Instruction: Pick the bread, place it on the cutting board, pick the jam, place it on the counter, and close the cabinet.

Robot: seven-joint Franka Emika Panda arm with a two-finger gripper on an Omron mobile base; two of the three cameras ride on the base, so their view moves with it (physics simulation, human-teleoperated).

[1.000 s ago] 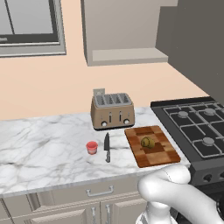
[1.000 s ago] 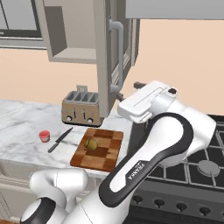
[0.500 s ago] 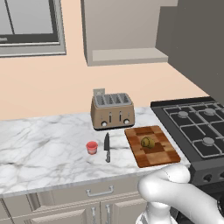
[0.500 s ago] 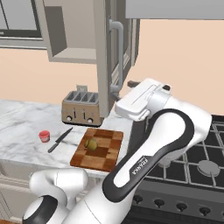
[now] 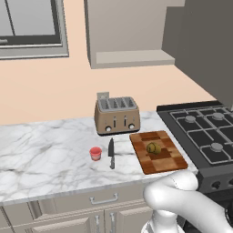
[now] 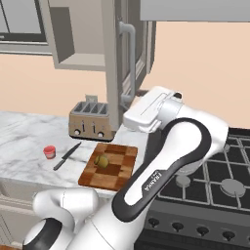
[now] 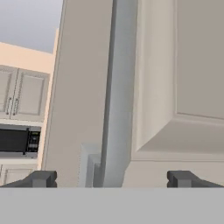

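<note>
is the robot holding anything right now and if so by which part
Nothing is held. The gripper is open, its fingers wide apart and bare, facing the cabinet door beside its handle.

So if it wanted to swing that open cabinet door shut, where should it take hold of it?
Probably at the thin vertical metal handle on the cabinet door, which stands open, edge-on. The open tool faces the door up close; coming at the bar with one finger either side would suit its upright shape. Pushing the flat panel might also work.
</note>
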